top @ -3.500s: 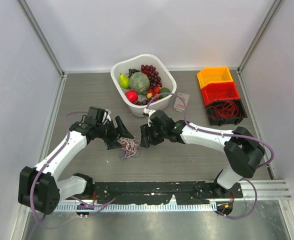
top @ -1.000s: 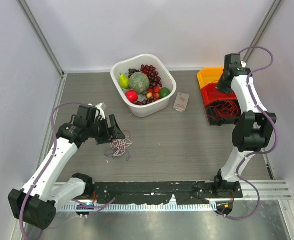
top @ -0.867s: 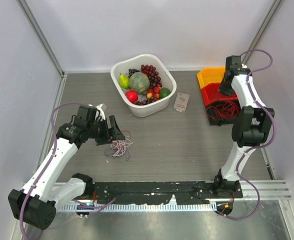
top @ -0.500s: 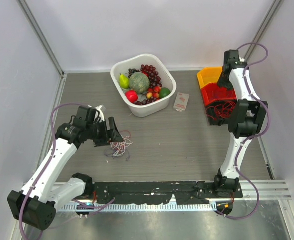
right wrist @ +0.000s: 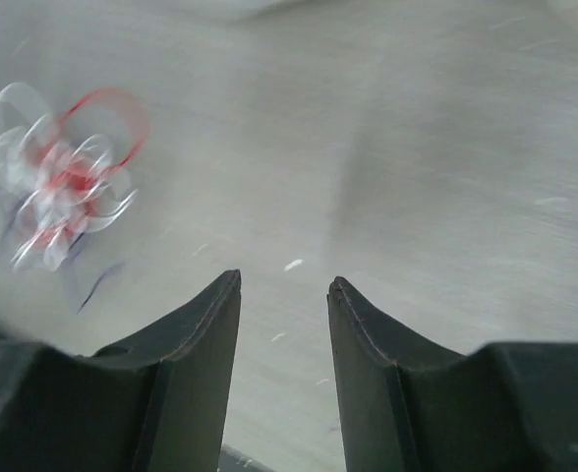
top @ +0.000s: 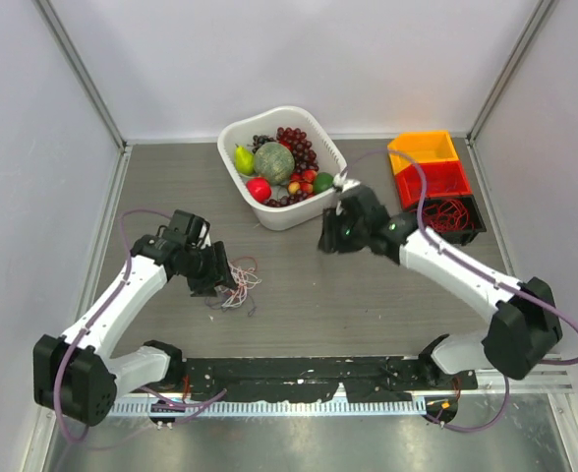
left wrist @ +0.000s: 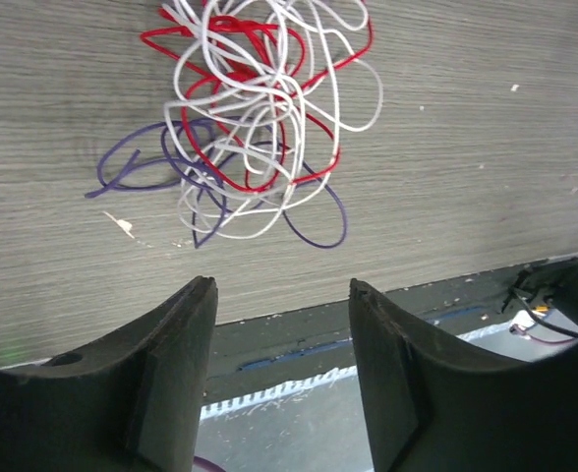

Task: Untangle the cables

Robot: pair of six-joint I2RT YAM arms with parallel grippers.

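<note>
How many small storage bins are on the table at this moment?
3, in a row along the table's right edge: an orange bin at the far corner, a red bin next to it, and a black bin nearest the arms, holding red wire. None seems hidden.

Right arm back from the bins.
Right gripper (top: pixel 326 242) has swung from above the red bin (top: pixel 432 183) to mid-table before the basket (top: pixel 289 217), jaws now parted, empty; left gripper (top: pixel 213 279) re-angled beside the cables (top: pixel 240 292).

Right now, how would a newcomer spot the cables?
From the white fruit basket, look near-left: the cables lie on the table by the left gripper. They mix red, white and purple; the wires in the black bin are all red.
</note>
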